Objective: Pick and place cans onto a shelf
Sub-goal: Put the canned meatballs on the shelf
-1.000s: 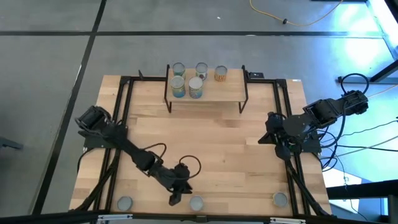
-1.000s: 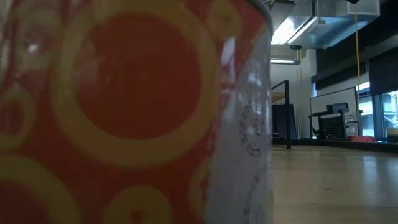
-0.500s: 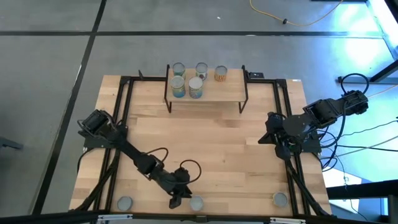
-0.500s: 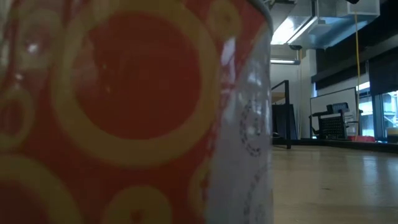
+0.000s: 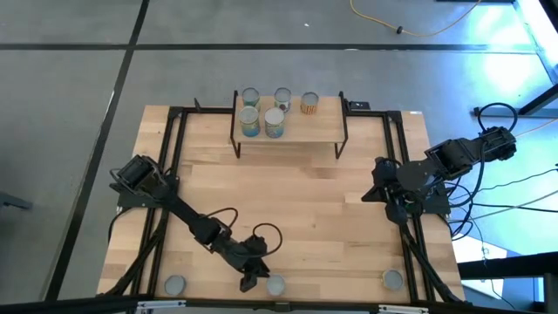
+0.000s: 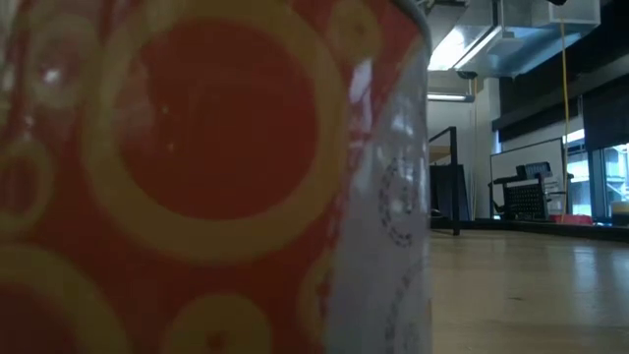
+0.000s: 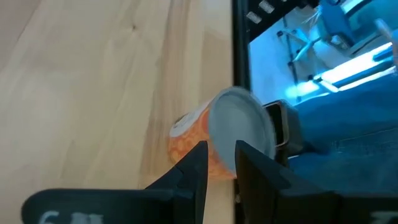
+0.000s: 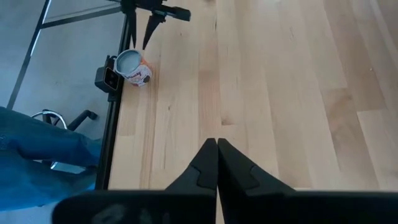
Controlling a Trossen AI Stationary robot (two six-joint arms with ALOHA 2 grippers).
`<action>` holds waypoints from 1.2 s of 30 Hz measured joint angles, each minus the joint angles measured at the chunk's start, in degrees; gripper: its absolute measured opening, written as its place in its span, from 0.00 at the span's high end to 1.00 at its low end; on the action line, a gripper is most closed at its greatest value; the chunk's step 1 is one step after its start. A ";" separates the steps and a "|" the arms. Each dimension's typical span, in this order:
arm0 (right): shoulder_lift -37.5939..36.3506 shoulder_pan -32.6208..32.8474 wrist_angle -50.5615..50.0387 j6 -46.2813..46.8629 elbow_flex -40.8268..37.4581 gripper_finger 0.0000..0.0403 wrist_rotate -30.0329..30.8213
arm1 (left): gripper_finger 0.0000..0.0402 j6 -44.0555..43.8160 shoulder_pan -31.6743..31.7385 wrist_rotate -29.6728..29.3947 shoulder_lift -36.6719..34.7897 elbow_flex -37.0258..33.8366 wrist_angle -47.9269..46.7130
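- Five cans (image 5: 264, 112) stand upright on the shelf (image 5: 305, 128), round tops up, long axes vertical: three in the back row, two blue-sided ones in front, leaving only the shelf's right end empty.
- The shelf sits at the far edge of the table (image 5: 314, 187), on thin black legs.
- Three more cans stand upright along the near edge: a left can (image 5: 175, 284), a middle can (image 5: 276, 285), and a right can (image 5: 393, 279), well apart from one another.
- The middle can is orange-sided with a silver top (image 7: 239, 121); it stands at the table's very edge, next to the black frame rail. In the low view its orange label with yellow rings (image 6: 211, 177) fills most of the picture.
- My left tool (image 5: 248, 281) is down at the near edge, just beside the middle can on its left. In the left wrist view my fingers (image 7: 196, 163) are parted by a narrow gap, tips right at the can's side, not closed around it. I can't tell whether a tip touches the label.
- My right tool (image 8: 216, 148) waits near the table's right side, fingers pressed together, holding nothing. Past it, the right wrist view shows the middle can (image 8: 132, 66) at the table's edge and the left tool's fingers beside it.
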 joint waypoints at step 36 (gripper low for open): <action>0.02 0.00 0.39 0.04 0.00 0.99 -0.63 | 0.82 -3.23 0.33 2.73 10.16 7.14 5.37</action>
